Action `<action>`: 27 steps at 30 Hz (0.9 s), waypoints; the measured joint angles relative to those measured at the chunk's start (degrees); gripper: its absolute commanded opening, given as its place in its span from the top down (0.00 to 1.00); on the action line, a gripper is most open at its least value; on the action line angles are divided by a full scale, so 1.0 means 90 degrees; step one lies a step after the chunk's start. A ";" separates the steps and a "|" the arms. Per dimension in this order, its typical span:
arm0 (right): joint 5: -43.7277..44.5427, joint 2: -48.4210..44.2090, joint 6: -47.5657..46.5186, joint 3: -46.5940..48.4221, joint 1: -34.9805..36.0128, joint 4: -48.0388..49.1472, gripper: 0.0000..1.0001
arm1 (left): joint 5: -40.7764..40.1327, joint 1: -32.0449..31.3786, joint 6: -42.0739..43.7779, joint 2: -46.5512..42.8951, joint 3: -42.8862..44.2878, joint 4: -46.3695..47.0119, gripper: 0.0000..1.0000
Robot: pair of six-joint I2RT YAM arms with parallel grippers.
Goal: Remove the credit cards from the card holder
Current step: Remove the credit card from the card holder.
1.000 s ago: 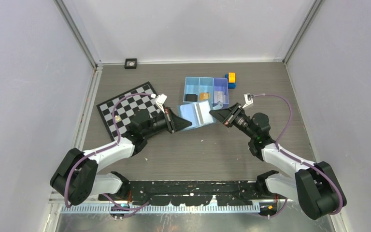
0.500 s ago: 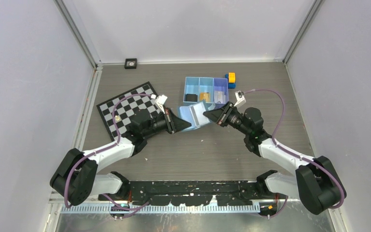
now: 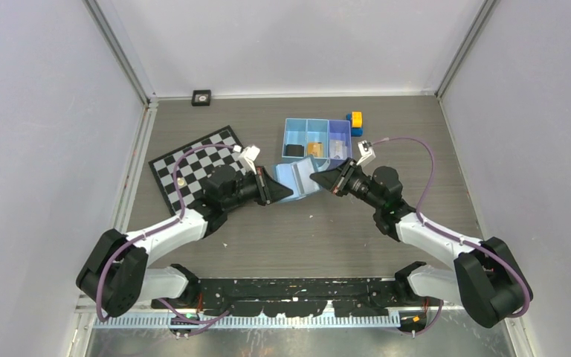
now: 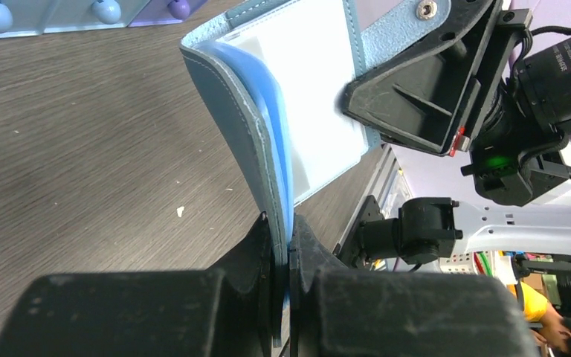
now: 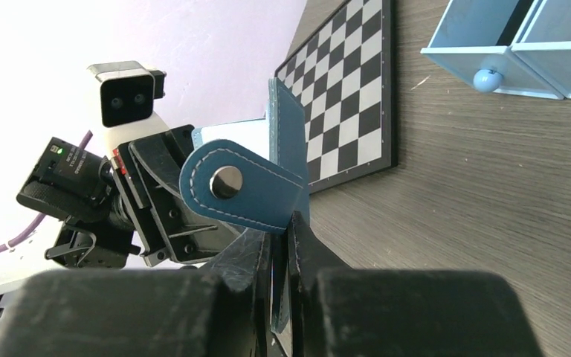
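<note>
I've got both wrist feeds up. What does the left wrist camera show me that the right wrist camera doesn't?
Only left wrist: the card holder's light-blue inside with a pale whitish panel, and the right gripper pinching the far flap.
Only right wrist: the checkerboard and the left gripper facing the camera.
Both: the holder spread open between the grippers, each shut on one flap, and the blue tray's knobbed feet.

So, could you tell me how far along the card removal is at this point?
Done: the card holder is unsnapped and spread open. In hand: the left end effector and right end effector each pinch one flap. Left to do: a pale card looks tucked inside and needs pulling out.
</note>
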 measured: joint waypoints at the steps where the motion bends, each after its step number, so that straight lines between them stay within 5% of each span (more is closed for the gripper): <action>1: 0.0000 -0.0005 0.0017 -0.0036 0.0000 0.0083 0.93 | -0.0017 -0.0005 0.0010 0.0010 0.0041 -0.0061 1.00; 16: -0.0447 0.0328 0.0447 -0.0228 0.0049 0.1268 0.62 | -0.0024 -0.0015 0.0017 0.0270 0.0221 -0.0148 1.00; 27: -0.0100 -0.0180 0.0185 -0.0223 0.0073 0.0372 0.87 | -0.0032 -0.0015 0.0015 0.0272 0.0221 -0.0180 1.00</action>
